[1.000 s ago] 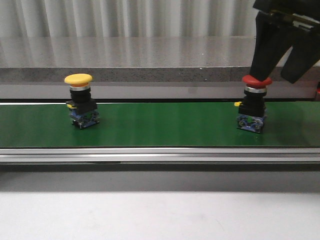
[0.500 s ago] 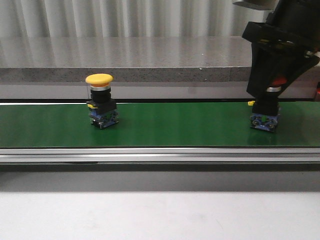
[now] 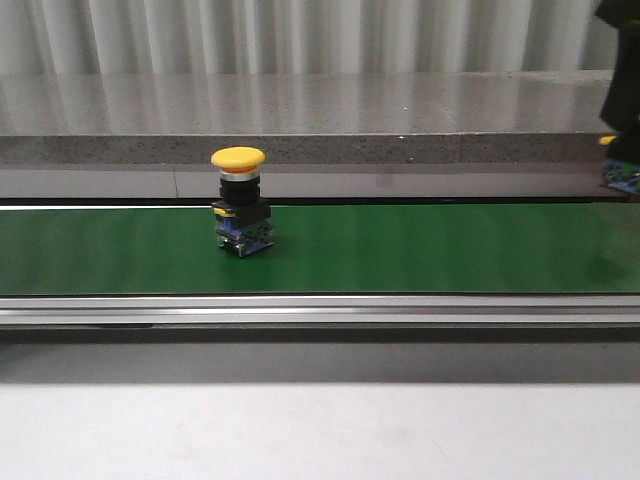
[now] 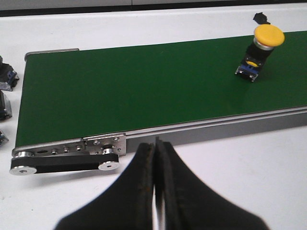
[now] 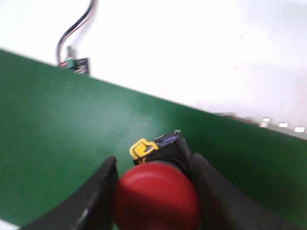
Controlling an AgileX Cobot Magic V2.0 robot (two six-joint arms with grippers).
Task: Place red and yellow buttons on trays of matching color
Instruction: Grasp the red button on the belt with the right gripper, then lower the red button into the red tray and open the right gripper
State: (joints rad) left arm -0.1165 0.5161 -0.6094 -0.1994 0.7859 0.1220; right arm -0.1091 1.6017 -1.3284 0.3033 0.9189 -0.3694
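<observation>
Your right gripper [image 5: 156, 191] grips the red button [image 5: 157, 195] by its cap, above the belt's [image 3: 400, 250] edge. Carry it level to the red tray. The left gripper [image 4: 156, 158] is pressed together, empty; the yellow button [image 3: 240, 203] stands on the belt.

left gripper [image 4: 156, 158] fingers: matte black, broad, tapering to narrow tips, scuffed inner edges
right gripper [image 5: 154, 184] fingers: black, glossy, rounded, blurred
right arm [image 3: 625, 70]: dark, possibly black, mostly out of frame
</observation>
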